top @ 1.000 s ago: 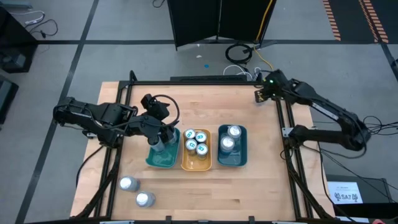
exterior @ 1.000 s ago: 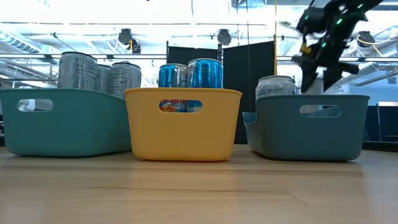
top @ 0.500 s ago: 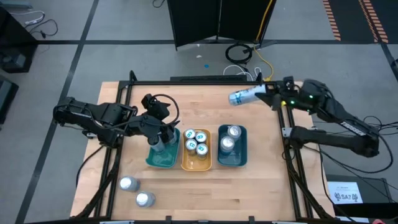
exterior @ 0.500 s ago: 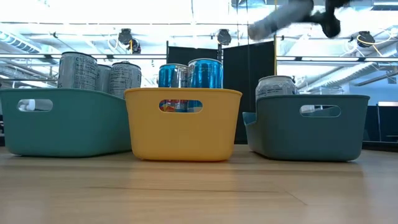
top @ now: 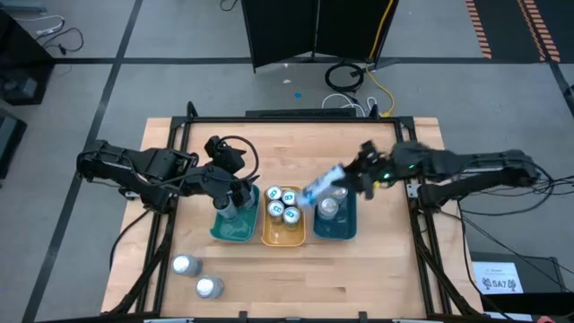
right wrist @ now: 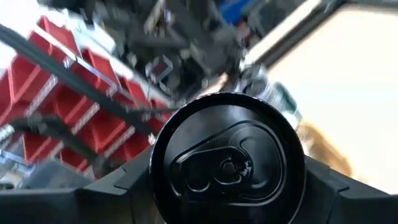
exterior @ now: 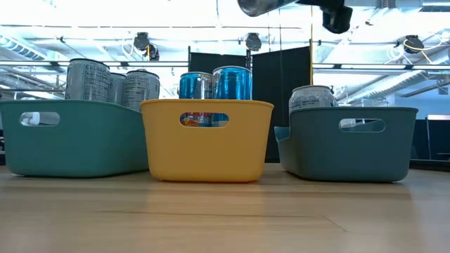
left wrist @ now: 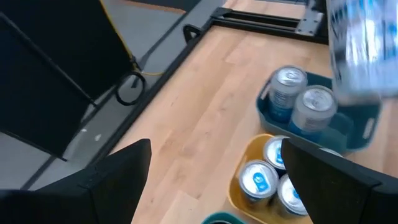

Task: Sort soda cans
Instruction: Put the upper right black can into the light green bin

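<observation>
Silver-bodied soda can (top: pixel 321 186) clamped sideways in right gripper (top: pixel 352 179), carried high over blue rectangular plastic tray (top: pixel 349 229), likely to join two silver-topped cans (top: pixel 330 208) there. Left gripper (top: pixel 235 195) spread wide, empty, above teal plastic tray (top: pixel 235 235).

3 plastic trays sit in a row on the table: 1 teal (top: pixel 235 231), 1 yellow (top: pixel 282 235), 1 blue (top: pixel 335 229). Cans counted from above: 4 in the yellow tray (top: pixel 282 204), 2 in the blue tray (top: pixel 330 208), at least 1 in the teal tray (top: pixel 227 210), 2 loose on the table (top: pixel 196 275), and 1 held in the air (top: pixel 321 186). 2 robot arms.
</observation>
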`<state>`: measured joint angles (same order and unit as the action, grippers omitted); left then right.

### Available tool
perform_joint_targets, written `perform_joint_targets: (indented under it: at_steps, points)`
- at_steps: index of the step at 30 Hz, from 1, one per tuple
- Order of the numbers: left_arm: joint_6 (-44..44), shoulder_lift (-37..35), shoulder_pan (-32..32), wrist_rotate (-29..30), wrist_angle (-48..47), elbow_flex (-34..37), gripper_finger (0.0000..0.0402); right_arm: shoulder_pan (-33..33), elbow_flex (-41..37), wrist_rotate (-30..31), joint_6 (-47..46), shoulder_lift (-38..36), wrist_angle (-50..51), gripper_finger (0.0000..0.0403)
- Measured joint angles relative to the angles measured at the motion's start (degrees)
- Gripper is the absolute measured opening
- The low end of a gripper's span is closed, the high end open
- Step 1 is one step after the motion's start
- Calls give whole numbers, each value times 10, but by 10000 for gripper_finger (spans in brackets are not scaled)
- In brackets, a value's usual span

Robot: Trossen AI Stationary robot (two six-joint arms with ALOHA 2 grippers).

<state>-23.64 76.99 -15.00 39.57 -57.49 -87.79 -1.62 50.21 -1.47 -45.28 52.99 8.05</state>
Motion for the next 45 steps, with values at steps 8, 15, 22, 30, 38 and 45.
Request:
perform_joint_targets:
  at_steps: [8,15,22,30,38,45]
  points:
    - [0,0,0,-34,0,0,369,-92,138,64,-15,163,143,242]
    - [0,0,0,-35,0,0,369,-166,359,151,-19,332,379,242]
    - [0,0,0,-35,-1,0,369,-234,483,198,-19,456,468,242]
    - [1,0,0,-44,-23,0,369,-293,493,254,-21,534,467,249]
    - [1,0,0,-50,-20,0,369,-302,493,231,-27,601,462,262]
    - [1,0,0,-50,-20,0,369,-299,493,224,-36,604,464,268]
